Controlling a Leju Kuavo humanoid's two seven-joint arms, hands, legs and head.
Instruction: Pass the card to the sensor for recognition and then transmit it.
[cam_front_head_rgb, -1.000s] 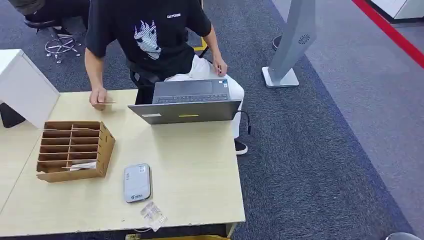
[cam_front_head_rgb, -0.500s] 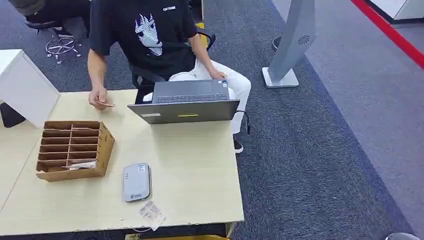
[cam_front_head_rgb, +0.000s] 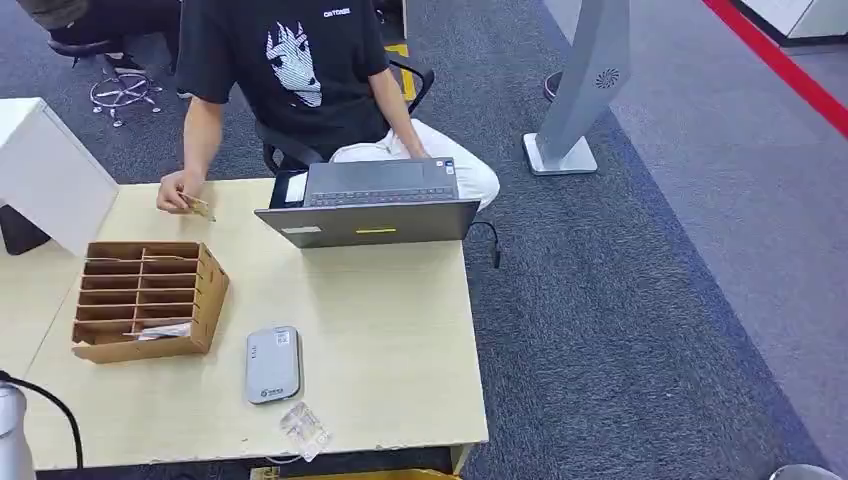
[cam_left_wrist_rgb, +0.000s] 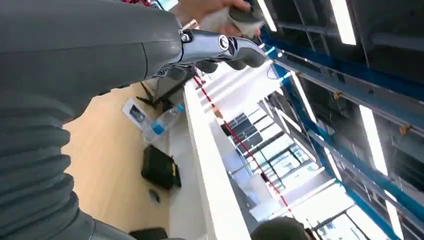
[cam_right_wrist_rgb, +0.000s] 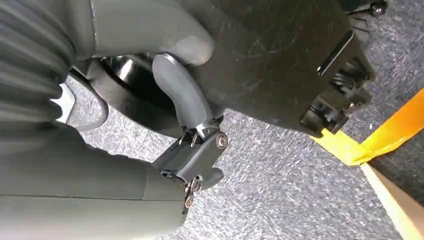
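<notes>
A person in a black shirt sits behind the table and holds a small card (cam_front_head_rgb: 201, 208) just above the table's far left part. The grey sensor box (cam_front_head_rgb: 273, 364) lies flat near the front edge. My left arm (cam_front_head_rgb: 12, 428) enters at the lower left corner, with a black cable. In the left wrist view my left hand (cam_left_wrist_rgb: 220, 47) is raised, its dark fingers stretched out with nothing in them; a person's hand (cam_left_wrist_rgb: 210, 7) is blurred just beyond them. My right hand (cam_right_wrist_rgb: 192, 150) hangs over the carpet and holds nothing.
A cardboard organiser (cam_front_head_rgb: 146, 298) with several slots stands left of the sensor. An open laptop (cam_front_head_rgb: 372, 205) sits at the far edge. A small clear packet (cam_front_head_rgb: 305, 430) lies at the front edge. A white box (cam_front_head_rgb: 50, 170) stands far left.
The person has lifted the card off the table and drawn it a little to the left. My left arm has come into the lower left corner.
</notes>
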